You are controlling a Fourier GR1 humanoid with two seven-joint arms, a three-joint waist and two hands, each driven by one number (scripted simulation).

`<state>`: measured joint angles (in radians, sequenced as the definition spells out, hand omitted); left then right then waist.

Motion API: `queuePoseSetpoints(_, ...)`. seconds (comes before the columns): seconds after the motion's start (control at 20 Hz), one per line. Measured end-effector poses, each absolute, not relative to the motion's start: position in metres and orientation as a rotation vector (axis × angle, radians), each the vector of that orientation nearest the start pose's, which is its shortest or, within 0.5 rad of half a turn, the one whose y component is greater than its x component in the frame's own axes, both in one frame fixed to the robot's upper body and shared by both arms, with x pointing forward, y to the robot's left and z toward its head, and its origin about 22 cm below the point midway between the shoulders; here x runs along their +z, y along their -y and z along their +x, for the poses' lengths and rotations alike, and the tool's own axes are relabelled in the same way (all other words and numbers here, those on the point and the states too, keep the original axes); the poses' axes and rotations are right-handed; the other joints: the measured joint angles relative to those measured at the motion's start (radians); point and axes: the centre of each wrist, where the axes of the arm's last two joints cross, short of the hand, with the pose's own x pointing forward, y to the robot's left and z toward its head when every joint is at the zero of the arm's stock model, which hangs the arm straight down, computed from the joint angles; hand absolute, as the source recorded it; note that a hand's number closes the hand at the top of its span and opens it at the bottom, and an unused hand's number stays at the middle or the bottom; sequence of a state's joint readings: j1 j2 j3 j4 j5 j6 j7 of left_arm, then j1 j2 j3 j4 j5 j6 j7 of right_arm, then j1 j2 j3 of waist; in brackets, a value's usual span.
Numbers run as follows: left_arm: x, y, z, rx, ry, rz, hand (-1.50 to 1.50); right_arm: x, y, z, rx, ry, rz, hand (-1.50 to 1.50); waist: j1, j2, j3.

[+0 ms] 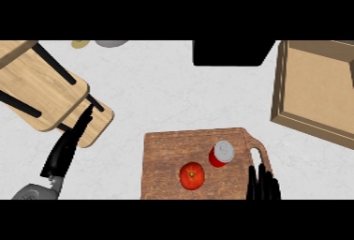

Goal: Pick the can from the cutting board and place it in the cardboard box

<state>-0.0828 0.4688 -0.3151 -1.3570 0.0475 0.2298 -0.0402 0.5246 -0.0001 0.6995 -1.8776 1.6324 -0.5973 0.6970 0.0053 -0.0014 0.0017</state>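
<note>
A red can point(221, 154) with a silver top stands upright on the brown cutting board point(166, 145), toward its right side. The cardboard box point(314, 89) lies open at the upper right of the counter. My right hand point(262, 183) comes in at the lower edge with straight fingers pointing up, just below and right of the can, not touching it. At the left, my left hand point(69, 145) rests open with its fingers up, beside a wooden piece.
A red tomato point(191, 176) lies on the board, lower left of the can. Wooden furniture with black legs point(48, 89) fills the upper left. A black object point(232, 52) sits at the top centre. Small round items point(100, 43) show at the top left edge.
</note>
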Motion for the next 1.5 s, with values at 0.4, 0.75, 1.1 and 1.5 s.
queuePoseSetpoints(0.4,-0.017,-0.286,0.249,-0.419,1.423,0.316,0.00,0.008,0.103,0.128,0.533,1.320,-1.230,-1.50,0.001,-0.003,0.002)
queuePoseSetpoints(0.75,-0.017,-0.285,0.250,-0.407,1.420,0.318,0.00,-0.008,0.100,0.154,0.546,1.303,-1.227,-1.50,0.003,-0.003,0.002)
queuePoseSetpoints(1.1,-0.017,-0.285,0.249,-0.412,1.423,0.317,0.00,-0.015,0.099,0.171,0.557,1.319,-1.177,-1.50,0.003,-0.003,0.002)
queuePoseSetpoints(1.5,-0.018,-0.285,0.250,-0.410,1.426,0.319,0.00,-0.023,0.099,0.189,0.555,1.321,-1.155,-1.50,0.002,-0.006,0.002)
